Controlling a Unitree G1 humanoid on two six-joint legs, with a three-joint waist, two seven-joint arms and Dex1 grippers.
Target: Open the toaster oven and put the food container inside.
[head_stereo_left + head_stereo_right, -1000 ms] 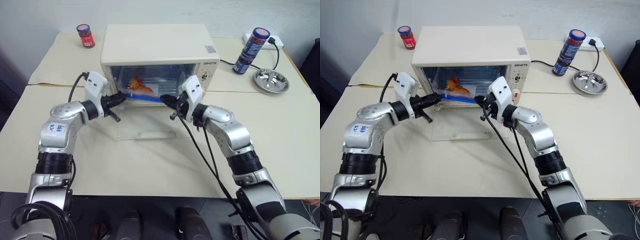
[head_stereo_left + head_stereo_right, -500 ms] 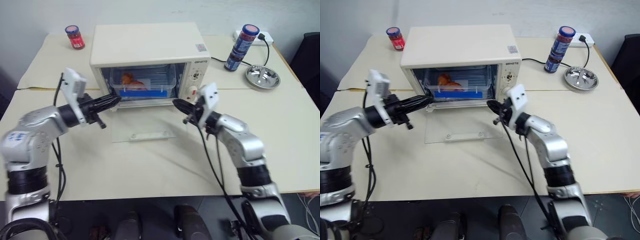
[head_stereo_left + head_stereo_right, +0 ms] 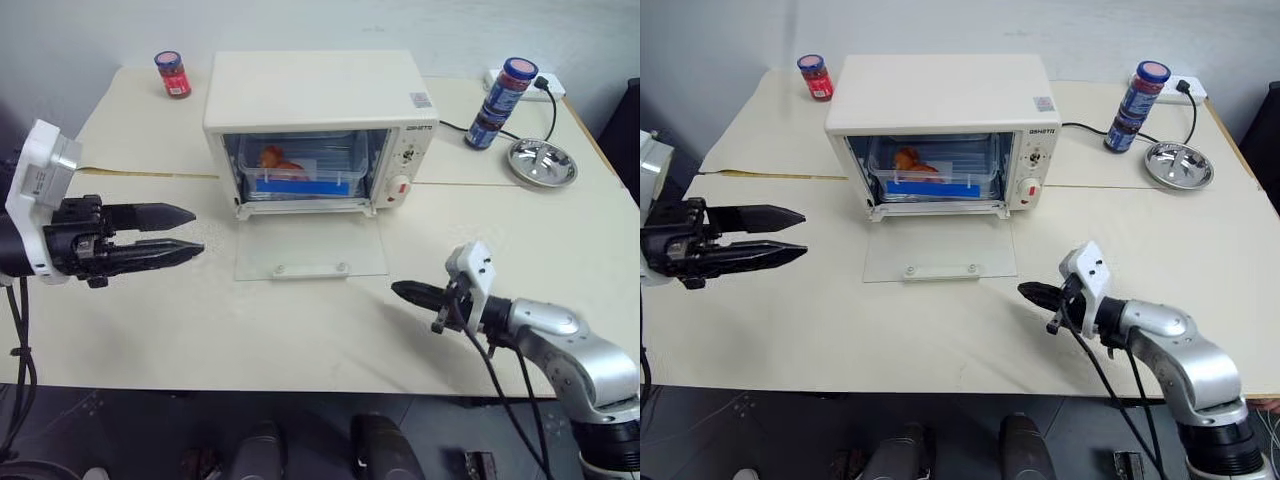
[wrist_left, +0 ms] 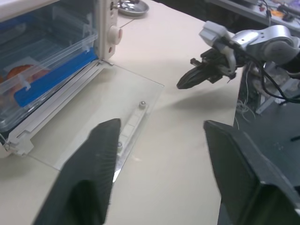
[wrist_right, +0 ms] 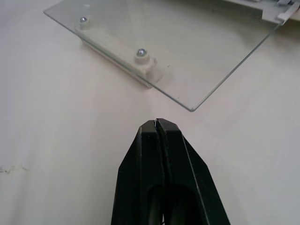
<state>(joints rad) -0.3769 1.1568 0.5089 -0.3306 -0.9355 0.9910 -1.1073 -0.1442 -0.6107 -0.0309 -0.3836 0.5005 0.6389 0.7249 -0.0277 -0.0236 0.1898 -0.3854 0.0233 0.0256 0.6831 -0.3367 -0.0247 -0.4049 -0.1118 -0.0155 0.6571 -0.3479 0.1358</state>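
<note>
Head views show the food container (image 3: pixel 305 172) already inside the toaster oven (image 3: pixel 318 100), its long side running left to right, behind the glass door (image 3: pixel 310 248) lying flat and open on the table (image 3: pixel 300 330). Both claws are well clear on the near side. Left gripper (image 3: pixel 182 232) is spread and empty; right gripper (image 3: pixel 408 293) is clenched on nothing. I'd guess closing comes next, and the right claw sits nearer the door's near edge.

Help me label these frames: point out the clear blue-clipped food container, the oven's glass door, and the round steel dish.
Clear blue-clipped food container (image 3: pixel 305 175), left eye view, front wall.
Glass oven door (image 3: pixel 310 245), left eye view, pane centre.
Round steel dish (image 3: pixel 543 162), left eye view, bowl centre.
</note>
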